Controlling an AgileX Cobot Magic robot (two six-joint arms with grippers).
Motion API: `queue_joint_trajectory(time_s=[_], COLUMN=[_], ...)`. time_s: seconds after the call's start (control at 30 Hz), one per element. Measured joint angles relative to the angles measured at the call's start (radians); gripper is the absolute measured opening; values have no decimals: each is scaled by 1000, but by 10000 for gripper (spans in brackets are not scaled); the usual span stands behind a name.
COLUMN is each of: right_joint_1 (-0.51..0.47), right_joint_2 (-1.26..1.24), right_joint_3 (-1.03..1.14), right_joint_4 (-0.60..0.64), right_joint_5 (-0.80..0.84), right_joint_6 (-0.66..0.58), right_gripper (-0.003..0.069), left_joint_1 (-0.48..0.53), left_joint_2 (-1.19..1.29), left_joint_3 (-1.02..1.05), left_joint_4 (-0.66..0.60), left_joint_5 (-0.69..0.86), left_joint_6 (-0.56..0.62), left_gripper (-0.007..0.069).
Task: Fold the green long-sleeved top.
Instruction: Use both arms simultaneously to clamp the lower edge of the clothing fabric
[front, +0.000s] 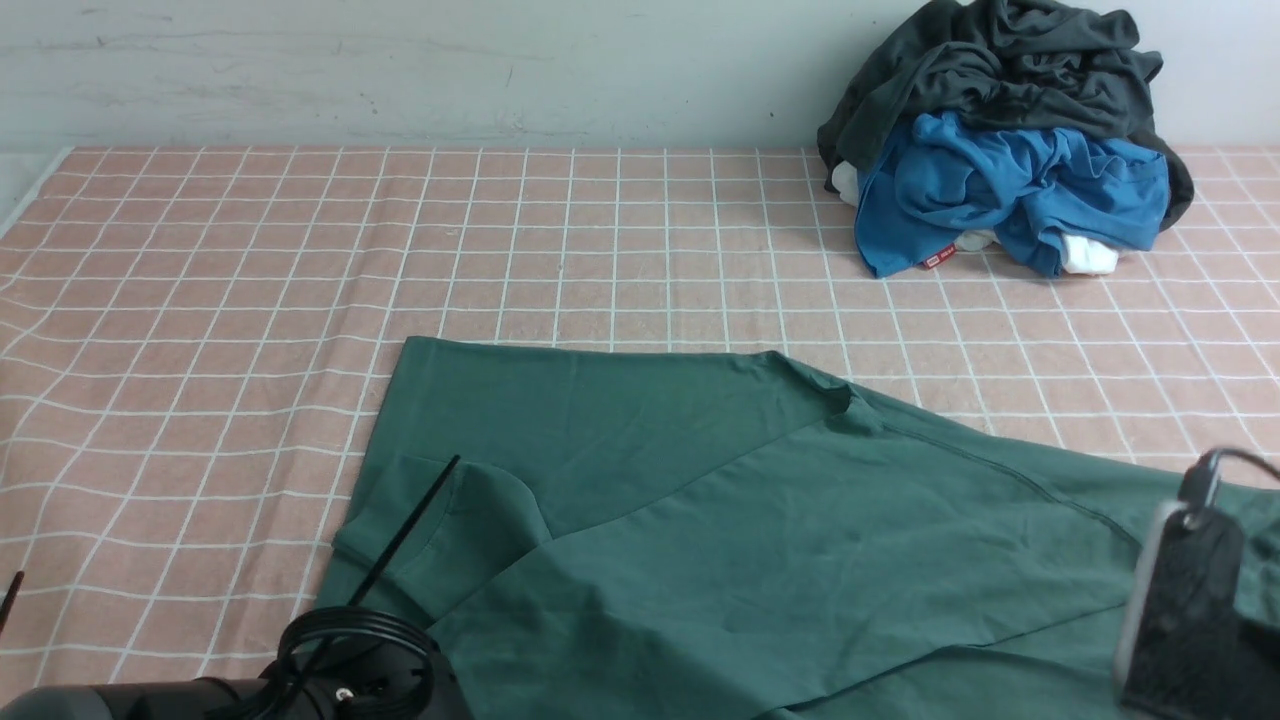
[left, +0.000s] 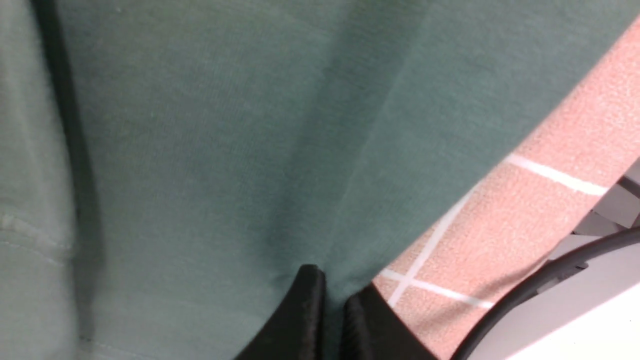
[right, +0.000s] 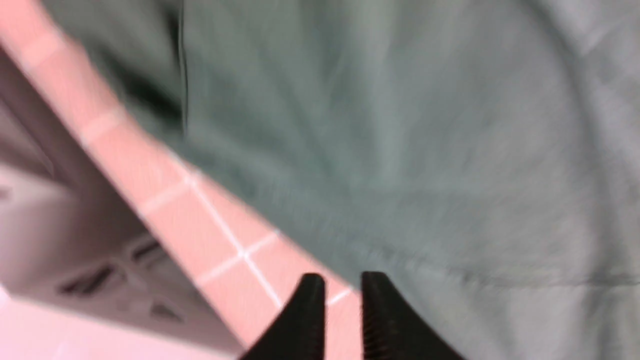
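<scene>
One green top (front: 760, 520) lies rumpled on the pink checked worktop (front: 200, 300), near side, a flap folded diagonally across. Left end effector (left: 334, 300) is clamped on its hem; right end effector (right: 342, 292) stands slightly apart.

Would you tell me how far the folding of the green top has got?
Done: one flap of the green top lies folded diagonally over the rest. In hand: left claw pinches its edge; right claw stands open at the edge. Remaining: most folds; it lies spread wide.
</scene>
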Motion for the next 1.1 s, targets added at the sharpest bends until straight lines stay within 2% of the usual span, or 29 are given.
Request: queue_joint_trajectory(time_s=[0.03, 0.1, 0.2, 0.3, 0.43, 0.63, 0.9, 1.0, 1.07, 1.1], right_joint_1=[0, 0, 0, 0, 0, 0, 0, 0, 1, 1], right_joint_2=[17, 38, 73, 126, 171, 240, 311, 328, 332, 332], right_joint_3=[36, 75, 113, 158, 195, 242, 243, 236, 234, 234], right_joint_4=[-10, -33, -55, -74, -74, -104, -171, -171, -163, -161], right_joint_5=[-14, -75, -154, -245, -312, -404, -466, -457, -446, -445], right_joint_6=[-11, -24, -35, -73, -129, -313, -348, -364, -370, -370], right_gripper=[237, 321, 403, 444, 446, 444, 439, 412, 344, 337], left_joint_1=[0, 0, 0, 1, 1, 1, 1, 1, 1, 1], left_joint_2=[0, 0, 0, 0, 0, 0, 0, 0, 0, 0], left_joint_3=[0, 0, 0, 0, 0, 0, 0, 0, 0, 0], left_joint_4=[-1, -4, -4, -4, -4, -4, -4, -4, -4, -4], left_joint_5=[0, -8, -19, -34, -47, -71, -71, -71, -71, -71], left_joint_6=[1, 1, 1, 1, 1, 2, 3, 4, 4, 4], left_gripper=[16, 16, 16, 16, 16, 16, 16, 16, 16, 16])
